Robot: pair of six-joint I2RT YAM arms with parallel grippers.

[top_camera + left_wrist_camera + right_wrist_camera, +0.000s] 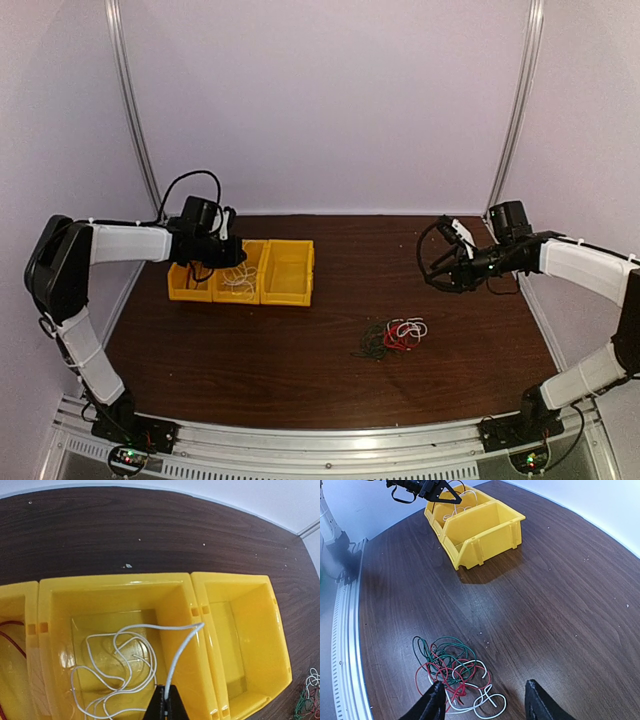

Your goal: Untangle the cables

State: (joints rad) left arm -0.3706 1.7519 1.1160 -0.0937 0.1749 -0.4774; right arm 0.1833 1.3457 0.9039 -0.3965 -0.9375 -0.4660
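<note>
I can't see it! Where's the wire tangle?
The cables lie on the table, right of centre in the top view, apart from the yellow bins.

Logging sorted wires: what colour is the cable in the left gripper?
The cable is white; left wrist view.

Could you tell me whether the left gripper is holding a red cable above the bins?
No, the left gripper is shut on a white cable, which loops down into the middle yellow bin.
</note>
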